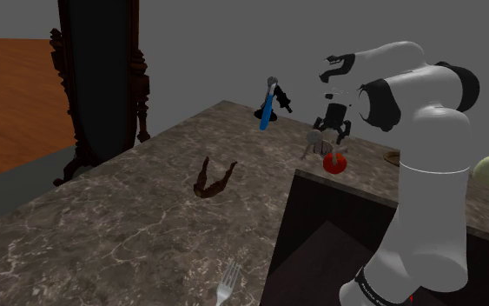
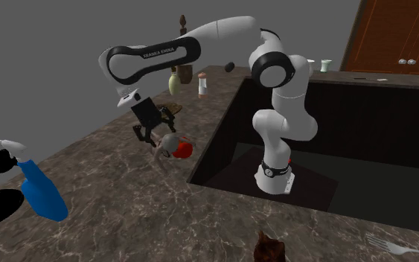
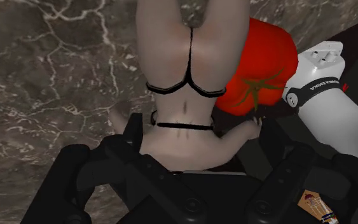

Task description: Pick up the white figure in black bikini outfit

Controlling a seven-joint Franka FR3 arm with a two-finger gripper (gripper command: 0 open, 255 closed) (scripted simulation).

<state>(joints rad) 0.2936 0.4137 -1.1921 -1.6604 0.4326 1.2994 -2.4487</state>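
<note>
Exterior views from different angles; wrist view close

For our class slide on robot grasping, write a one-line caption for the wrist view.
Black hand at a pale figure in black bikini straps, beside a red tomato on the marbled countertop.

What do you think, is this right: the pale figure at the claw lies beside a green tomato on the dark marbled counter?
Not quite. The tomato is red, not green, as the wrist view shows. The rest holds: it lies beside the pale figure at the claw, on the dark marbled counter.
</note>
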